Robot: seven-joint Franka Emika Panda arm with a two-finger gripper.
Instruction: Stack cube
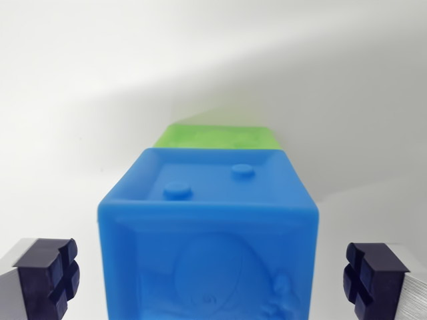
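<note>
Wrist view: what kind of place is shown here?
Probably a lab tabletop for manipulation tests: a plain white surface, a blue toy cube stacked on a green cube, and robot fingers open at both sides.

Two cubes are in view: one blue soft-plastic cube (208, 227) with a moulded relief on its near face, and one green cube (217, 136) of which only a strip shows past the blue one's far edge. The blue cube's side face carries two small round raised studs (177, 191). Two dark navy ribbed finger pads (48, 275) show, one in each lower corner of the wrist view, each on its own grey metal finger, so two fingers. There is one plain white counter (80, 100)
</note>
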